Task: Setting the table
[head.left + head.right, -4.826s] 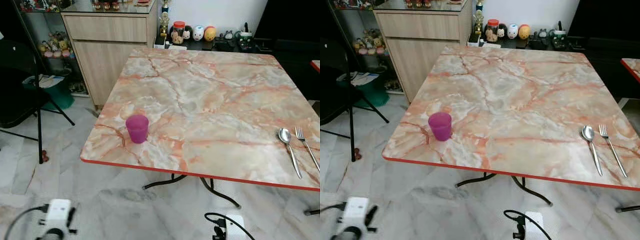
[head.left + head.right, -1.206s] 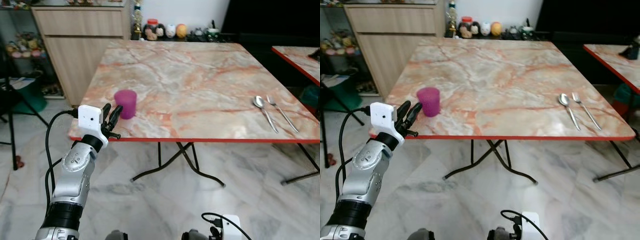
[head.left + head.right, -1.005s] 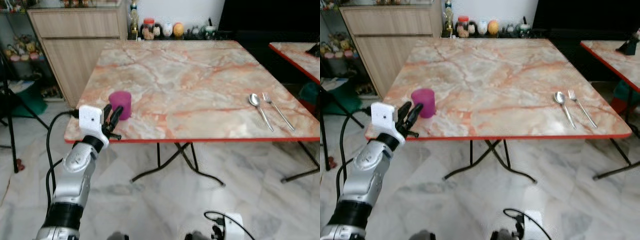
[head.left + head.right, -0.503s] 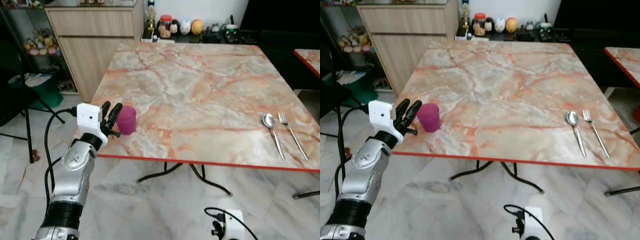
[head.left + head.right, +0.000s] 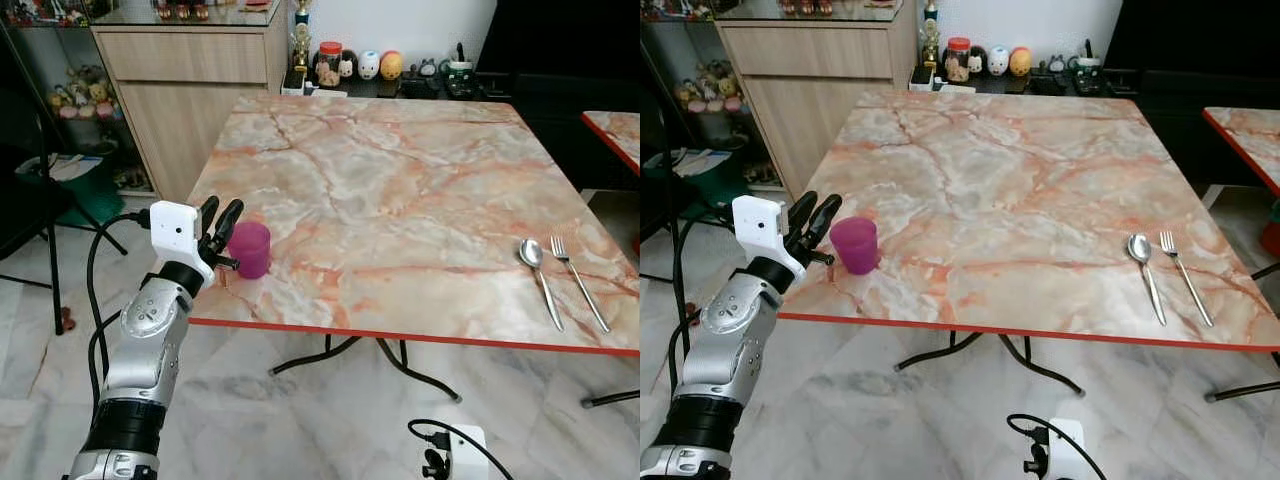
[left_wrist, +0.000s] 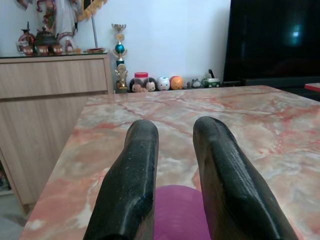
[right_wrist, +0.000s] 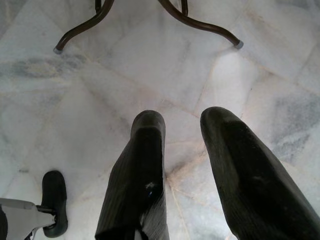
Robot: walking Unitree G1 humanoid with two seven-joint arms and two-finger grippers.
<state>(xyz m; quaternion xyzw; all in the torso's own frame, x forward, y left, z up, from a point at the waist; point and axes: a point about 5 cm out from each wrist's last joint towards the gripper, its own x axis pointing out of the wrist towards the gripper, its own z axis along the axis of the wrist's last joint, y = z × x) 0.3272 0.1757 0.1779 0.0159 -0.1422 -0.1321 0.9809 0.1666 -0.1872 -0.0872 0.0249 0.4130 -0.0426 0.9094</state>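
Note:
A magenta plastic cup (image 5: pixel 249 250) stands upright near the front left corner of the orange marble table (image 5: pixel 400 190). My left gripper (image 5: pixel 220 218) is open, raised just left of the cup and slightly above its rim; in the left wrist view the cup (image 6: pixel 181 212) sits low between the two black fingers (image 6: pixel 135 175). A spoon (image 5: pixel 537 275) and a fork (image 5: pixel 576 280) lie side by side near the table's front right. My right gripper (image 7: pixel 182 145) hangs open over the marble floor.
A wooden cabinet (image 5: pixel 200 90) stands behind the table's left side, with jars and figurines (image 5: pixel 360 65) on a low shelf at the back. A black folding chair and green bin (image 5: pixel 85 185) sit at left. A second table's corner (image 5: pixel 615 135) shows at right. Cables hang from my arms.
The camera has shifted slightly, bringing the table further left in view. My left gripper has closed in on the cup, its fingers now beside and above the rim. The cup has not moved.

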